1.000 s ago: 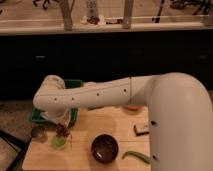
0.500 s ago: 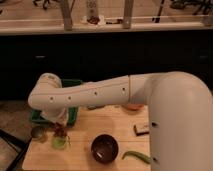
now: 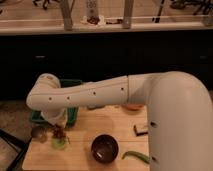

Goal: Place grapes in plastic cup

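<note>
We see the gripper (image 3: 59,129) hanging directly over the plastic cup (image 3: 60,143) at the table's left edge, with the grapes (image 3: 60,133) between them (whether clamped or already let go, we cannot tell).

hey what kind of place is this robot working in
Probably an office kitchenette or cafe area: a wooden table with a dark bowl, plastic cup and grapes under the gripper, beside a long dark counter.
</note>
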Tool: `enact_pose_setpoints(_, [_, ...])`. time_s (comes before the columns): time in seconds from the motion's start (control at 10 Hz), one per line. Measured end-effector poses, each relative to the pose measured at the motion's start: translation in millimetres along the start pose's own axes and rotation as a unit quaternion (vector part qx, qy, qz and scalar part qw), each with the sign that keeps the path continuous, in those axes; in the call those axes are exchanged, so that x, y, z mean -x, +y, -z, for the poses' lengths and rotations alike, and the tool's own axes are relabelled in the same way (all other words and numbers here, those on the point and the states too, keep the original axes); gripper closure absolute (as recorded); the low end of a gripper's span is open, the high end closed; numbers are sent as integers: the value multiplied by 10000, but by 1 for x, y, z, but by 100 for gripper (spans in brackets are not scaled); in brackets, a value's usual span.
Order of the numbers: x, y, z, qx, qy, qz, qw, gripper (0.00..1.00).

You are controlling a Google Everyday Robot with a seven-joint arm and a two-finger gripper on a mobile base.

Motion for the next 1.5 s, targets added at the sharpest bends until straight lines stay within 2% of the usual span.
enact_pose_setpoints(0.3, [2,0,-3,33,-61,19,10000,40])
enact_pose_setpoints(0.5, [5,0,-5,47,-89,29,9999,23])
enact_pose_setpoints(0.6, [6,1,-7,53,-102,14,9999,20])
enact_pose_setpoints(1.5, [25,2,-14,-90,-98,14,9999,20])
